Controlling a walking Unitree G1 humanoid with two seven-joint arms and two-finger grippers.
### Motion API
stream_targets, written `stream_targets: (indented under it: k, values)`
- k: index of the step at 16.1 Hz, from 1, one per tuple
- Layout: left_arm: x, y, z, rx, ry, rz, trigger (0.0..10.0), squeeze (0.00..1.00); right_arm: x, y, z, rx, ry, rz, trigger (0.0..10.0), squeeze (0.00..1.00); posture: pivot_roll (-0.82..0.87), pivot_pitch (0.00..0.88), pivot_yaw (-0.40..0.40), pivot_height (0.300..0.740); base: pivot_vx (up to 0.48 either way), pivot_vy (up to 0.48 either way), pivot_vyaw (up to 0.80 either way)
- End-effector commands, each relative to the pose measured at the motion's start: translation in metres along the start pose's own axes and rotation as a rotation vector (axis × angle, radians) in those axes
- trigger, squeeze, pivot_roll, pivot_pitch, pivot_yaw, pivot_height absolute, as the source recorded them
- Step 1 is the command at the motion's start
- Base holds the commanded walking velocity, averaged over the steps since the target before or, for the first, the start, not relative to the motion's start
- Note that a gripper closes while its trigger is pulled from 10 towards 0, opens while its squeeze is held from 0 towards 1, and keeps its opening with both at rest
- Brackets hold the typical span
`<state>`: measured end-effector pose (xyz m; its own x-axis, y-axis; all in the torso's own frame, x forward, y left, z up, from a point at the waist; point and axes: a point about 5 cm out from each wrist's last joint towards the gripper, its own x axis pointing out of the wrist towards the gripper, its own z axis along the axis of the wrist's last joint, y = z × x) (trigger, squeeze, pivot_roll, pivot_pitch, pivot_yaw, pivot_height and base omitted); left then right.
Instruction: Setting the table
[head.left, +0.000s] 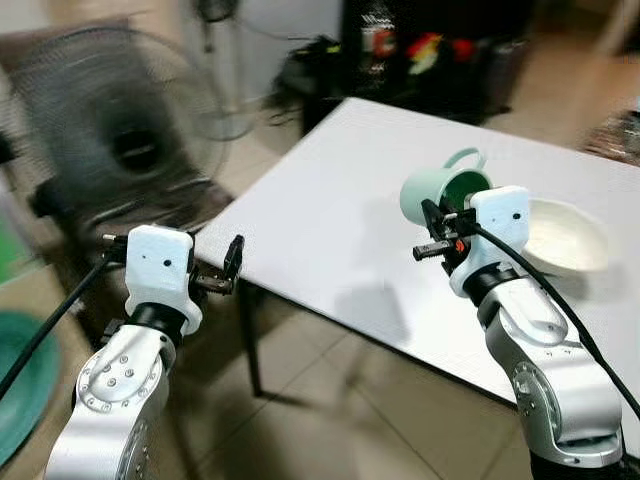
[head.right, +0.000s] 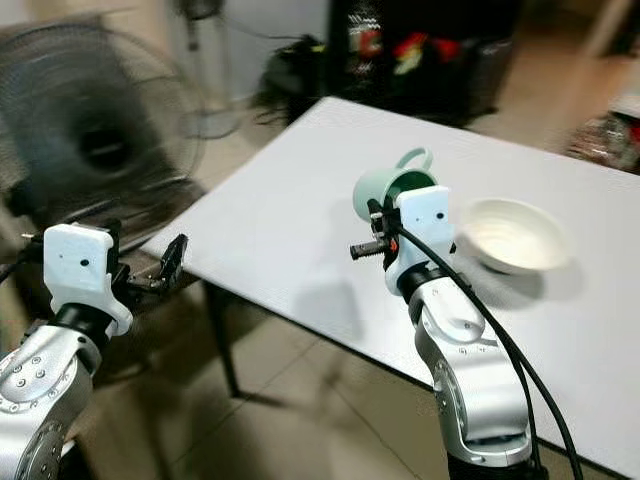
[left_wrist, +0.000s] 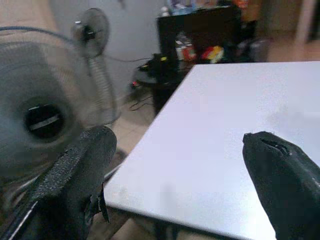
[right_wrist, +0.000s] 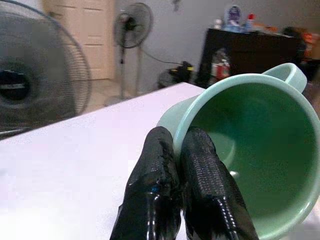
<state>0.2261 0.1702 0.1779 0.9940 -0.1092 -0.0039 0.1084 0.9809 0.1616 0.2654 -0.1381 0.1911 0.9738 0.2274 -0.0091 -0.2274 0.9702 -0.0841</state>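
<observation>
Mug (head.left: 440, 190), pale green, is carried tilted above the white desk (head.left: 330, 230), pinched by its rim in the right pincer (head.left: 432, 222), with a white bowl (head.left: 566, 236) resting on the desk just beyond it. Left pincer (head.left: 225, 268) hangs off the desk's near corner, beside a floor fan (head.left: 120, 140). Left wrist view: fingers (left_wrist: 80, 172) spread wide, nothing between them. Right wrist view: both fingers (right_wrist: 200, 175) pressed together over the mug wall, one inside, one outside. Step judged: transport and placement of the mug. Next move calls for righting it, lowering near the bowl, then releasing.
</observation>
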Motion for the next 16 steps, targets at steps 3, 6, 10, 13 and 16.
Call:
stream_targets:
  k: [3, 6, 10, 13, 16]
  values:
    - [0.0007, 0.0007, 0.0022, 0.006, -0.008, -0.01, 10.0, 0.0, -0.0014, 0.0005, 0.0047, -0.004, -0.019, 0.004, 10.0, 0.0, 0.02, 0.0, -0.005, 0.74, 0.274, 0.0, -0.74]
    - [0.0001, 0.0007, 0.0021, 0.005, -0.007, -0.01, 10.0, 0.0, -0.0013, 0.0033, 0.0036, -0.021, -0.016, 0.033, 10.0, 0.0, 0.02, 0.0, -0.006, 0.74, 0.291, 0.0, 0.0]
    - [0.0001, 0.0009, 0.0021, 0.005, -0.008, -0.013, 10.0, 0.0, -0.002, 0.0058, 0.0022, -0.019, -0.009, 0.043, 10.0, 0.0, 0.02, 0.0, -0.004, 0.74, 0.312, 0.0, 0.0]
    - [0.0005, 0.0007, 0.0023, 0.005, -0.009, -0.015, 10.0, 0.0, -0.0021, 0.0056, 0.002, -0.017, -0.007, 0.046, 10.0, 0.0, 0.02, 0.0, -0.003, 0.74, 0.324, 0.0, -0.53]
    - [0.0011, 0.001, 0.0024, 0.008, -0.009, -0.02, 10.0, 0.0, -0.002, 0.0059, 0.002, -0.013, -0.006, 0.048, 10.0, 0.0, 0.02, 0.0, -0.001, 0.74, 0.324, 0.0, -0.8]
